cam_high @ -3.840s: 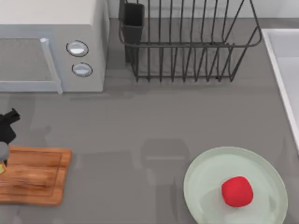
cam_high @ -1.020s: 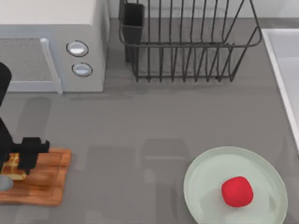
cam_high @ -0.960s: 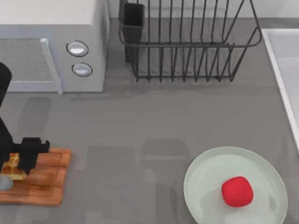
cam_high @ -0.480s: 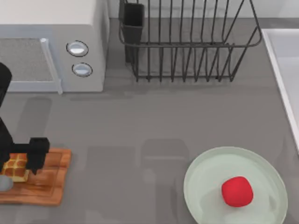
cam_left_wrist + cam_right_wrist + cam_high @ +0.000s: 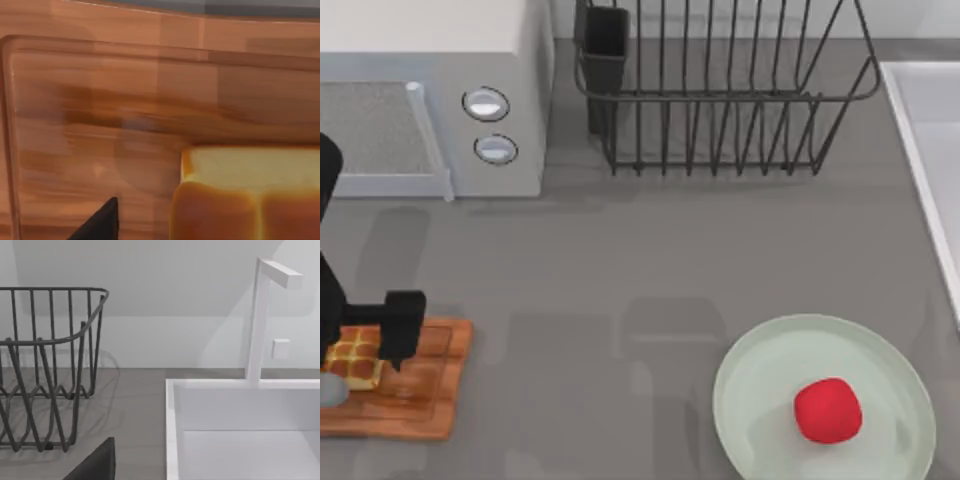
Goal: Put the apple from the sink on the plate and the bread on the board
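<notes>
The golden bread (image 5: 355, 357) lies on the wooden board (image 5: 430, 400) at the table's left edge. My left gripper (image 5: 362, 330) hovers just over it, open, one dark finger (image 5: 402, 322) standing clear of the bread's right side. In the left wrist view the bread (image 5: 250, 200) rests on the board (image 5: 100, 100) with a fingertip (image 5: 102, 222) apart from it. The red apple (image 5: 827, 410) sits on the pale green plate (image 5: 760, 370) at the front right. The white sink (image 5: 920, 130) runs along the right edge. My right gripper's fingertip (image 5: 95, 465) shows in its wrist view, facing the sink (image 5: 172, 430).
A microwave (image 5: 430, 100) stands at the back left, just behind the board. A black wire dish rack (image 5: 720, 90) fills the back middle, with a white faucet (image 5: 257, 320) at the sink. Bare grey counter (image 5: 620, 280) lies between board and plate.
The left gripper's fingers have spread apart and let go of the bread, which now rests on the board. Apple and plate have not moved.
</notes>
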Motion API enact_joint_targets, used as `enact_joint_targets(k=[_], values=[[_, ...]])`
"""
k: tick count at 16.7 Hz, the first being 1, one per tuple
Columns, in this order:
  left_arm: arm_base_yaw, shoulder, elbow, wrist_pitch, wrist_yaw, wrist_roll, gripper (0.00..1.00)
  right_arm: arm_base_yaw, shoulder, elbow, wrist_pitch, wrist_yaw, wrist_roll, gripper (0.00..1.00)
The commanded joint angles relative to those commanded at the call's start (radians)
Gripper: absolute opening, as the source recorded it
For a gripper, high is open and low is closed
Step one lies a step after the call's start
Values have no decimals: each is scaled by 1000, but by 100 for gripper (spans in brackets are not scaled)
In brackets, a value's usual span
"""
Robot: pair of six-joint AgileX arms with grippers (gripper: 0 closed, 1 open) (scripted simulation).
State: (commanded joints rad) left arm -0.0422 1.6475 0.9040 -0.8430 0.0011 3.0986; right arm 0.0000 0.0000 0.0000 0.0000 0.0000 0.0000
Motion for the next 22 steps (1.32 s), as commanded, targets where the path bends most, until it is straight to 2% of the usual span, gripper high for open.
enact_joint_targets(k=[5, 10, 15, 22], values=[[31, -100, -36, 74, -4, -172, 100, 0, 0, 0, 0, 0, 0, 100], [70, -274, -115, 203, -8, -485, 100, 0, 0, 0, 0, 0, 0, 100], [104, -504, -233, 359, -12, -906, 100, 0, 0, 0, 0, 0, 0, 100], [123, -884, -444, 568, -13, -1618, 100, 0, 0, 0, 0, 0, 0, 100]])
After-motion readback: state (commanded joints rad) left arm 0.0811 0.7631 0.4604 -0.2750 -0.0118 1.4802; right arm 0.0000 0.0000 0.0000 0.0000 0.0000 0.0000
